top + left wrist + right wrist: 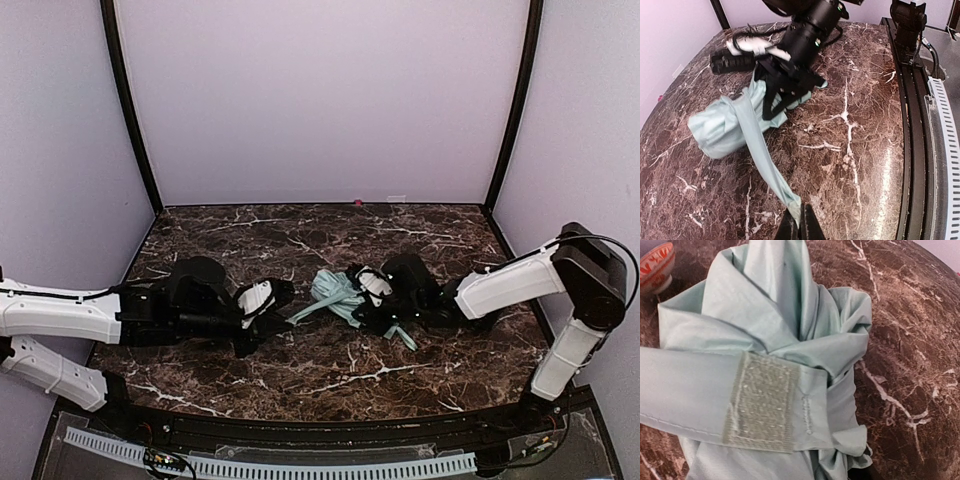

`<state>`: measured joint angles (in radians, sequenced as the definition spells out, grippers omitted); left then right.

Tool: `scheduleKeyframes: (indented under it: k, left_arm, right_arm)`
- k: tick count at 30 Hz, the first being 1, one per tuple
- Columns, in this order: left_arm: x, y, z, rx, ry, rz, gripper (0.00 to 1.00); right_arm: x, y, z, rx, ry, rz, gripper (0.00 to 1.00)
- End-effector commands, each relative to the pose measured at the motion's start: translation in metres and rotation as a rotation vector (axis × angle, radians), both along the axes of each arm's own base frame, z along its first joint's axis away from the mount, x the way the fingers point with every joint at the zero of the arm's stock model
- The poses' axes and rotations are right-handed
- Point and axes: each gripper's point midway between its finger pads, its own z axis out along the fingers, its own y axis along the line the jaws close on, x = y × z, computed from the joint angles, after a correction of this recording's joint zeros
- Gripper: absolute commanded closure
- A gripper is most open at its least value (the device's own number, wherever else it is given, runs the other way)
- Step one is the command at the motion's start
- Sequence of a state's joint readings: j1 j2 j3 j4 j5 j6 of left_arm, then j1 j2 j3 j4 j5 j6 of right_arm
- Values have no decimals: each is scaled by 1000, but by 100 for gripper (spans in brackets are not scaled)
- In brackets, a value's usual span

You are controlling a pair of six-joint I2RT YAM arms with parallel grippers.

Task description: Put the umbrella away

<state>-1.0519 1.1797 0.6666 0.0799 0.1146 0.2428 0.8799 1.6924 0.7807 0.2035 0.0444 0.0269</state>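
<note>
The left claw was clamped fully shut on the tip of the strap, which ran from it in a flat, slightly twisted ribbon up to the umbrella. The right claw sat down on the other end of that bundle; we could not tell how far its jaws had closed or whether they truly gripped the cloth. The umbrella lay near the middle of the desk, a little toward the right edge.

The step, as we judged it, was binding the folds. Doing it well would mean keeping the strap taut, leading it squarely round the bundle, and pinning the bundle so it could not roll (slack would let the pleats spring loose).

The cloth was thin, pale mint, matte and softly creased in loose, uneven pleats. A rough, fuzzy fastening patch was stitched on the strap. The desk was glossy dark marble with white veins.
</note>
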Motion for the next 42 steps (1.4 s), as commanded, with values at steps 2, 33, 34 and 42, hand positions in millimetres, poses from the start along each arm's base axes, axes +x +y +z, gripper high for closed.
scheduleKeyframes:
  k: [2, 33, 34, 42]
  left_arm:
    - [-25, 2, 3, -30, -31, -94, 100]
    - [104, -8, 5, 301, -1145, 255, 100]
    - [106, -8, 3, 308, -1149, 257, 100]
    - [106, -4, -1, 313, -1107, 258, 100]
  right_arm:
    - [44, -35, 73, 269, 24, -129, 100]
    - [-158, 0, 277, 594, 93, 958, 100]
    - [-162, -1, 275, 591, 105, 970, 100]
    - [-149, 7, 249, 519, 150, 850, 100]
